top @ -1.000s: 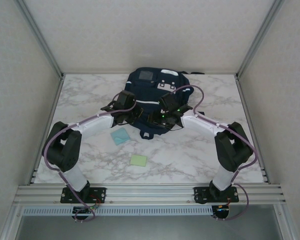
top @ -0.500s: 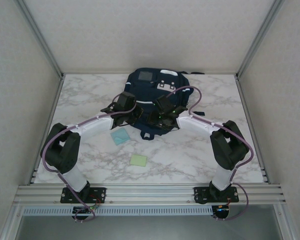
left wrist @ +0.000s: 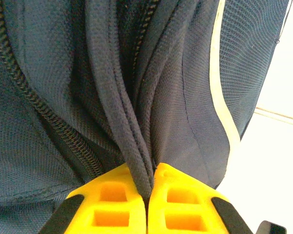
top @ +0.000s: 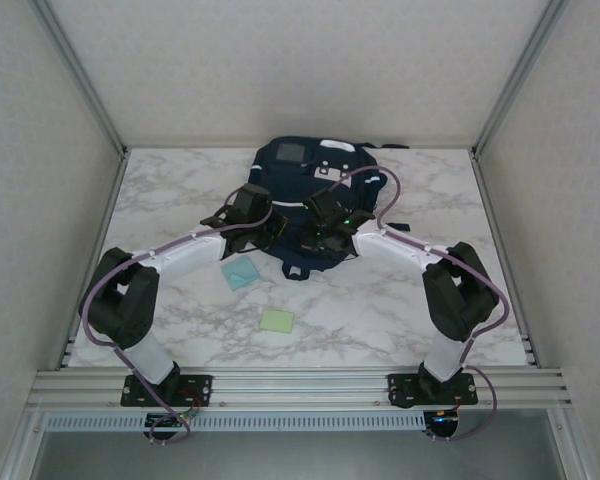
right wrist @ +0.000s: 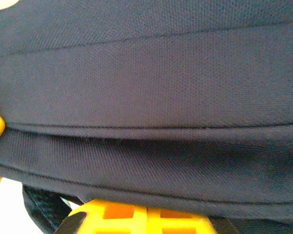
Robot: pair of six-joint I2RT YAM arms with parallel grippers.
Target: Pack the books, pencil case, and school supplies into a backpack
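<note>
At the far middle of the desk point(top: 420, 300), the left gripper point(left wrist: 147, 183) pinches the backpack point(top: 298, 172) by a fold and the right gripper point(right wrist: 145, 214) has its jaws pressed together on its cloth, so pull apart slowly and evenly.

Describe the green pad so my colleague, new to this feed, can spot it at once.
Find the navy backpack at the far middle of the marble table. In front of it, toward the near edge, two small square pads lie flat. The green pad is the nearer one, smaller than the light-blue pad.
</note>
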